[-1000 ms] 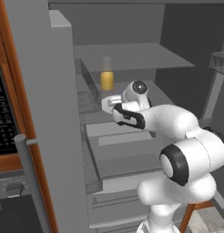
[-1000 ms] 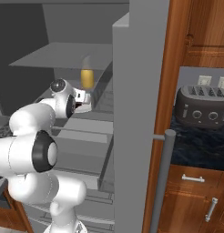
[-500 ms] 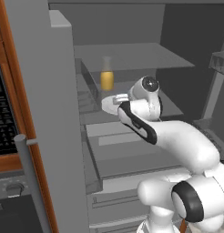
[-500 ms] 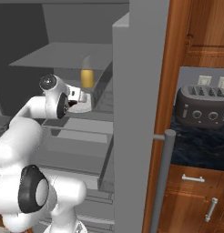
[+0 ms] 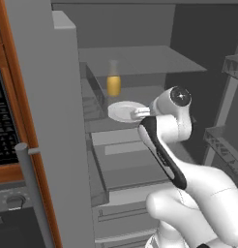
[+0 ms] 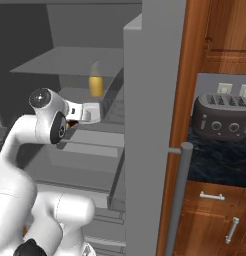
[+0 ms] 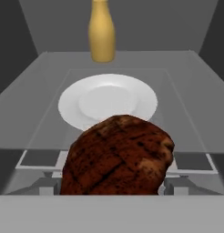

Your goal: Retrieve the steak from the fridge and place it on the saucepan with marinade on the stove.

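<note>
Claw (image 7: 114, 191) clamped across the steak (image 7: 117, 157), jaws wide at its flanks. Steak sits dead ahead in the hand view, long axis crosswise to the reach, just proud of the white plate (image 7: 108, 102) on the fridge shelf (image 7: 196, 91); yellow bottle (image 7: 101, 31) behind. Next move, likely: straight back out of the fridge (image 5: 48, 121). Since half a second ago, arm has drawn back, elbow lower.

Arm, apparently with the steak (image 7: 117, 156), drawn back since earlier.
</note>
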Tool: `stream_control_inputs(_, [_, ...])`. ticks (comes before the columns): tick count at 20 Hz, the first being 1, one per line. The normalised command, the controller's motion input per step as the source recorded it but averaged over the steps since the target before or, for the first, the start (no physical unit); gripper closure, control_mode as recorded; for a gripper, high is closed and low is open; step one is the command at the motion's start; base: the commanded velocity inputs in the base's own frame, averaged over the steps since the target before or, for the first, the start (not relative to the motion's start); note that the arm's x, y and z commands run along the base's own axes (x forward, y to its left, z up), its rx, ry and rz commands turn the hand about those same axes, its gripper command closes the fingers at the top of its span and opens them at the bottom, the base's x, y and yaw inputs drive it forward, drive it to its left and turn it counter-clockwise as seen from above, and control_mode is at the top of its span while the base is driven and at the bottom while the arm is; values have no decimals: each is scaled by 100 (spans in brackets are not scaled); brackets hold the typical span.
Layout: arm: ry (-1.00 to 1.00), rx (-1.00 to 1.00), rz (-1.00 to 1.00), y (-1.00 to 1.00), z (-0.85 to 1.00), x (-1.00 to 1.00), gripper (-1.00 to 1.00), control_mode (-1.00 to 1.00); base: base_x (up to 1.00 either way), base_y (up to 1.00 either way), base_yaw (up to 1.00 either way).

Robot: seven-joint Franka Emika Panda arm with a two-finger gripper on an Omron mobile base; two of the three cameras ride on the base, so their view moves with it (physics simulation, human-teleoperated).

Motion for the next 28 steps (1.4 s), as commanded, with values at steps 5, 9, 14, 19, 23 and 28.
stream_control_inputs(5, [13,0,-3,-7,43,-91,100,-100,0,0,0])
stream_control_inputs(9, [13,0,-4,-6,41,-91,100,-100,0,0,0])
stream_control_inputs(14, [14,0,-2,-4,39,-60,100,-100,0,0,0])
stream_control_inputs(19, [8,0,0,-3,19,-58,100,-100,0,0,0])
stream_control_inputs(23, [4,0,0,-14,1,-74,100,-100,0,0,0])
stream_control_inputs(28, [6,0,0,-8,0,-70,100,-100,0,0,0])
